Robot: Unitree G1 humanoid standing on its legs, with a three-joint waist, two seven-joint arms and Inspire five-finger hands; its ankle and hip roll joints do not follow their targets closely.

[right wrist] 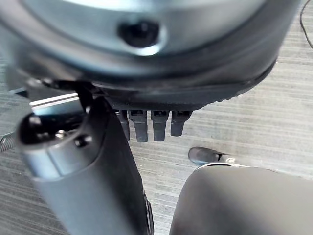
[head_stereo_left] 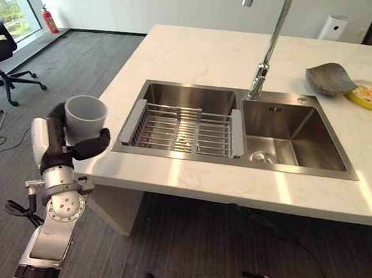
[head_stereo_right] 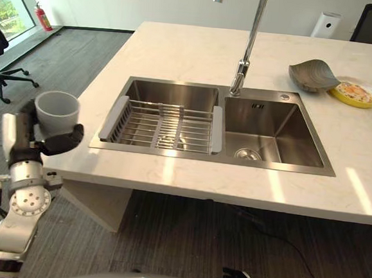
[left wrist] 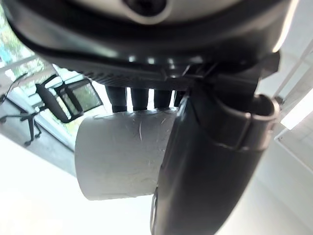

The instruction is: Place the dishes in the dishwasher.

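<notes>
A plain grey cup (head_stereo_left: 85, 115) stands upright with its mouth up, held off the counter's left edge. A grey leaf-shaped bowl (head_stereo_left: 330, 78) sits on the counter right of the sink, touching a yellow plate (head_stereo_left: 371, 97).

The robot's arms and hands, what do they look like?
The left arm is silver-grey, with a round jointed wrist section and dark bands. The left hand is dark, almost black, with a thick thumb and a row of slim fingers. The right hand is equally dark, its thumb set on a grey joint showing small screws.
</notes>
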